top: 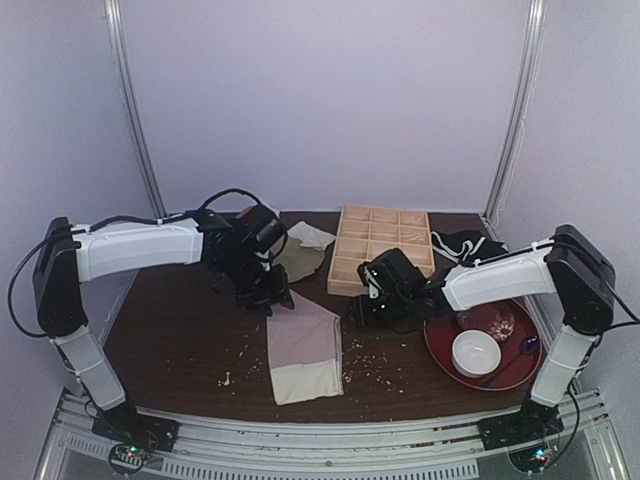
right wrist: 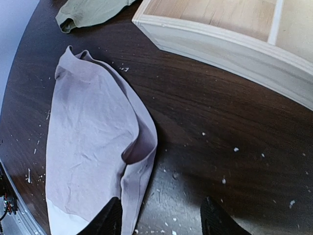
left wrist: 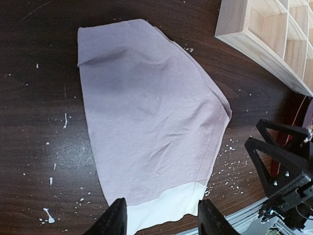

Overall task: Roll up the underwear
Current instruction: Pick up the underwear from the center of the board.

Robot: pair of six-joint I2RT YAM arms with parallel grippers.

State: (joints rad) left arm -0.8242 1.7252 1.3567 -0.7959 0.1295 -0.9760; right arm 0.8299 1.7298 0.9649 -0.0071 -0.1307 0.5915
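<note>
Left gripper (left wrist: 164, 216) jaws open and empty above the soft mauve underwear (top: 303, 345), a smooth, tapered, white-banded panel lying flat on the dark woodgrain table (top: 170, 340). Right gripper (right wrist: 161, 215) jaws apart, empty, beside its puckered edge.

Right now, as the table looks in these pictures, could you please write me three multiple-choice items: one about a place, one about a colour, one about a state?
1. The white waistband of the underwear lies toward:
A) the far wall
B) the near edge of the table
C) the right side

2. The bowl on the red tray is:
A) white
B) blue
C) green

3. The right gripper is:
A) shut on the underwear
B) shut on the bowl
C) open, holding nothing

Key:
1 B: in the top view the waistband is the cloth's nearest end.
2 A: the bowl shows white against the tray.
3 C: in its wrist view the fingers stand apart with nothing clamped between them.
</note>
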